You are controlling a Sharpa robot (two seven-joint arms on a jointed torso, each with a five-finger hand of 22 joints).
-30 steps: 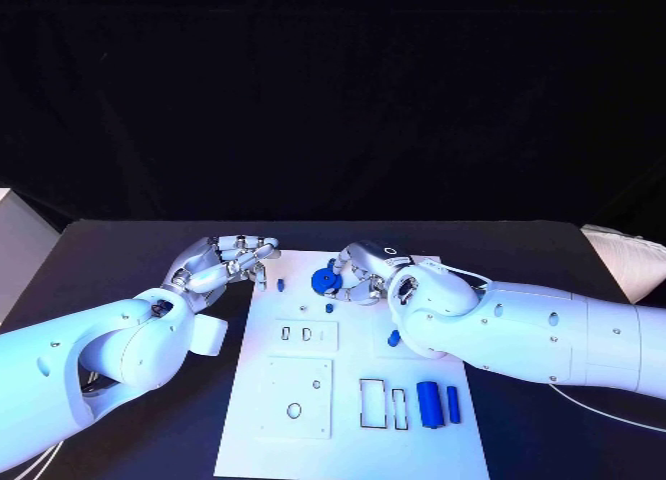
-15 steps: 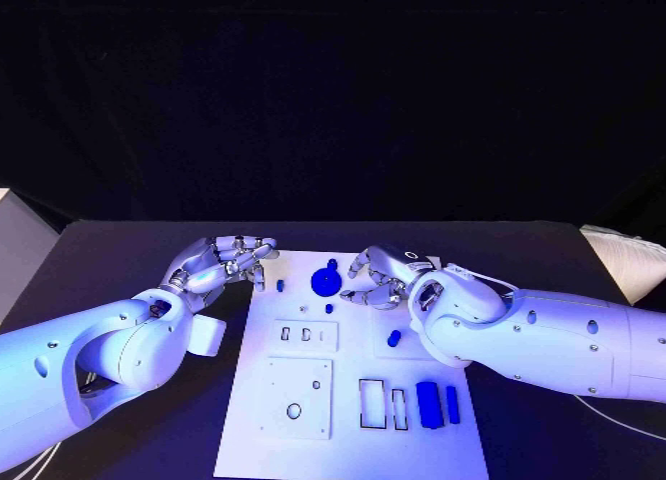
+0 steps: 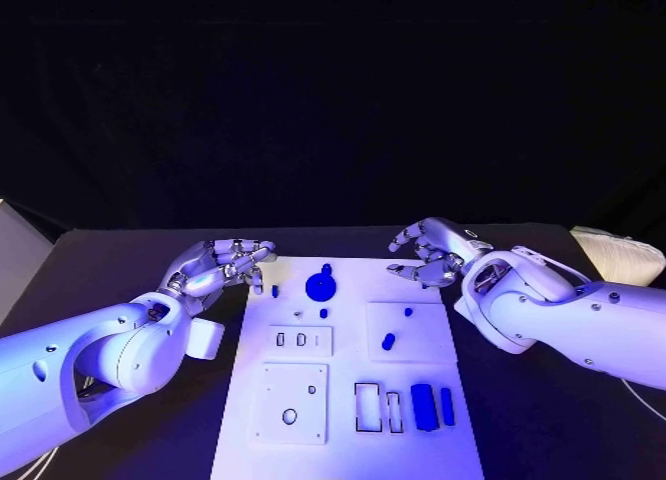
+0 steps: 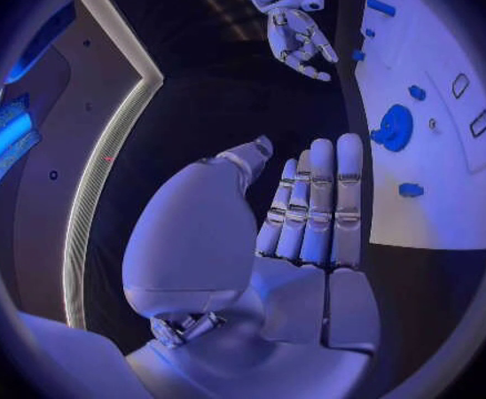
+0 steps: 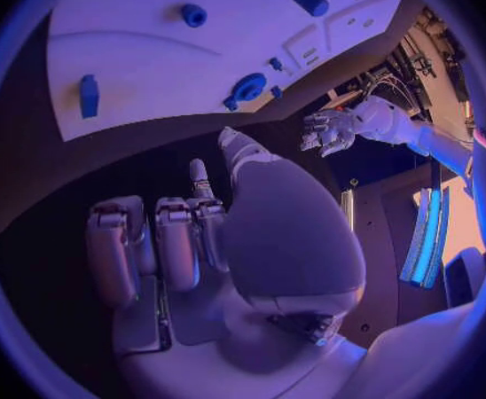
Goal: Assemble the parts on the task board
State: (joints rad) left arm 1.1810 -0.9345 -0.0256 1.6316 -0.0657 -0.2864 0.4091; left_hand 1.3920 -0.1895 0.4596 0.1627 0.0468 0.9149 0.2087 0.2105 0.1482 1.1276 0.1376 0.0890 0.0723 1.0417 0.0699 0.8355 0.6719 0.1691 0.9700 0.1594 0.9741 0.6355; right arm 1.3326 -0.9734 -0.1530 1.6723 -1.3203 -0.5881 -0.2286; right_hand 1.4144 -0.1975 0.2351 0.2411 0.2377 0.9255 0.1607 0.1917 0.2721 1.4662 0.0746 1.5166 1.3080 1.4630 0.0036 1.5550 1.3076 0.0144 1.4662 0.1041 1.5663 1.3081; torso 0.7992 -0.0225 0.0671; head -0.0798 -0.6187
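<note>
The white task board [image 3: 348, 370] lies in the middle of the black table. A round blue part [image 3: 320, 286] sits near its far edge, with a small blue peg [image 3: 274, 291] to its left. Two small blue pieces [image 3: 388, 341] lie mid-board, and blue bars [image 3: 423, 406] lie near the front right. My left hand [image 3: 225, 262] hovers at the board's far left corner, fingers loosely bent, holding nothing. My right hand [image 3: 431, 252] hangs over the far right corner, fingers apart and empty. The left wrist view shows the round part [image 4: 393, 126] and the right hand [image 4: 295, 37].
Rectangular and oval slots [image 3: 369, 405] are cut in the board's front half. A white object [image 3: 622, 255] lies at the table's right edge. The right wrist view shows the board [image 5: 144, 71], the round part [image 5: 247, 87] and the left hand [image 5: 330, 130].
My right hand has let go of the round blue part and drawn back to the right, off the board's middle. The part now stands alone. The left hand has hardly moved.
</note>
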